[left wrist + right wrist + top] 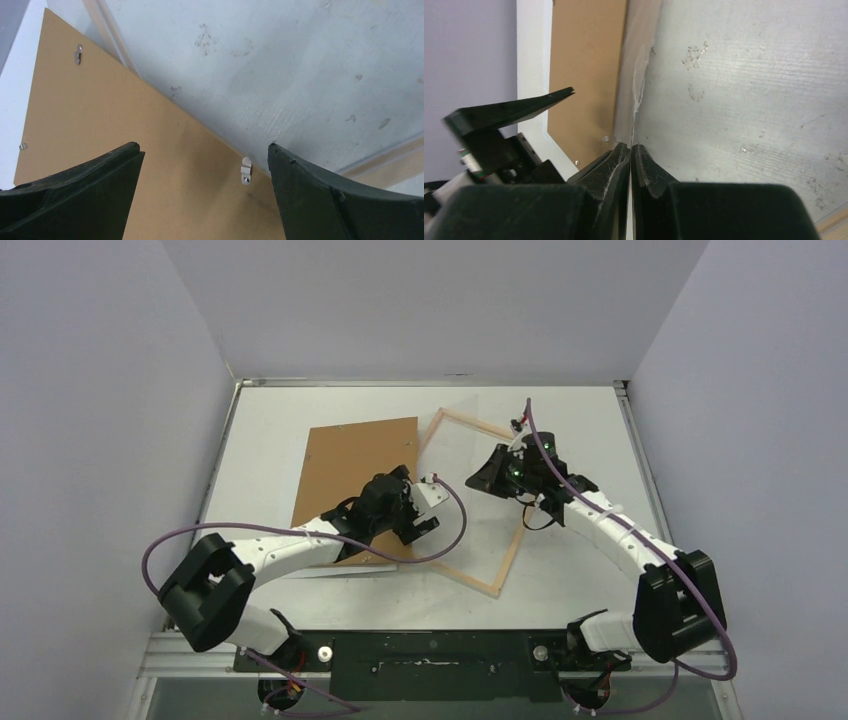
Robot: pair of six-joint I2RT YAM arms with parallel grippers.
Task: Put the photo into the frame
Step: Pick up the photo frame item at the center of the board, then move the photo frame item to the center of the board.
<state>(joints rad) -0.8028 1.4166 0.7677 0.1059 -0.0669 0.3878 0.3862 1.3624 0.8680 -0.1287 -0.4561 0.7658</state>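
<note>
The frame [511, 551] of pale wood lies tilted on the table, right of centre; its bars also show in the left wrist view [385, 156]. My right gripper [488, 476] hovers over the frame's middle, shut on the edge of a thin clear sheet [638, 85] that stands edge-on in the right wrist view between the closed fingertips [630, 146]. My left gripper [424, 516] is open and empty above the right edge of the brown backing panel [150, 150]. A thin white strip [305, 573] pokes out under the panel's near edge; I cannot tell if it is the photo.
The backing panel [355, 465] lies left of the frame and carries small metal clips [245, 170]. My left gripper's finger [519, 109] shows in the right wrist view. Grey walls close in the table on three sides.
</note>
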